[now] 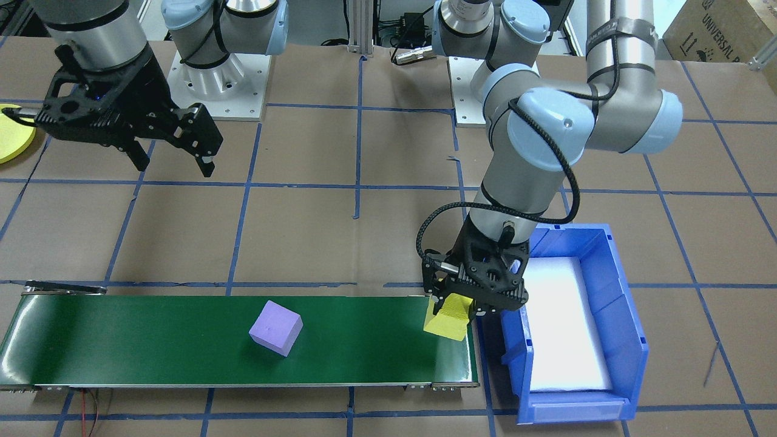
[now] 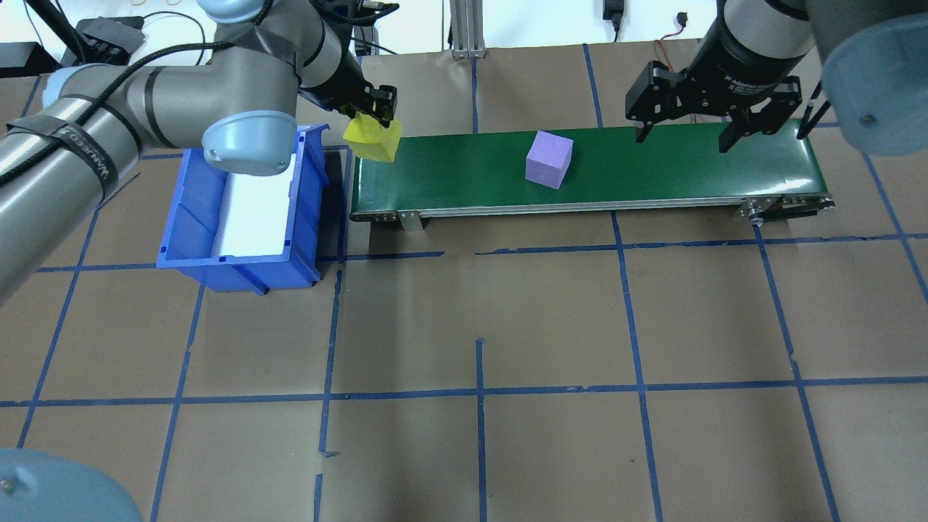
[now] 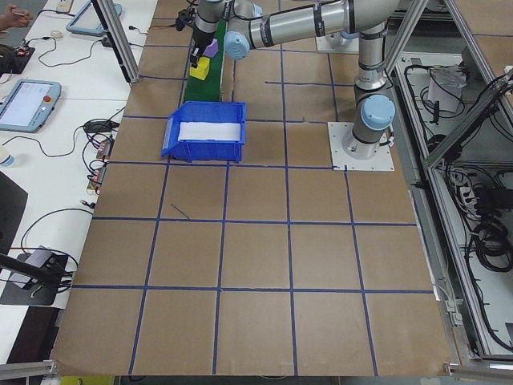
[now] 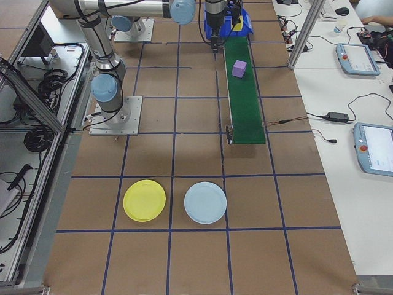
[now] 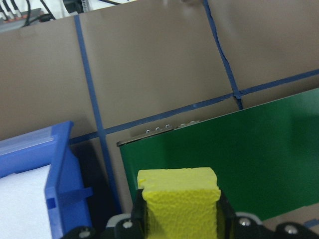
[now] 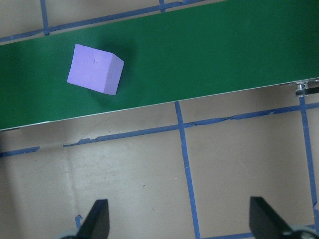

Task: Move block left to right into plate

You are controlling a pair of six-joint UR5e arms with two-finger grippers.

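Plate (image 1: 11, 141) is mostly cut off up front. Left end effector (image 1: 452, 306) clamps a rough yellow foam block (image 1: 449, 318); right end effector (image 2: 681, 130) is spread apart.

Overhead & front cams face each other, both steep on the green belt (image 2: 587, 170) — wrist cams close in.

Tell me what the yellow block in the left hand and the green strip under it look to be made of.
Yellow block: probably foam, matte; its face looks grainy and pitted, with a crumbly top edge, in the left wrist view. Green conveyor belt: likely smooth rubber or plastic sheet, slightly glossy; it shows soft reflections near its ends and runs in a metal-looking frame.
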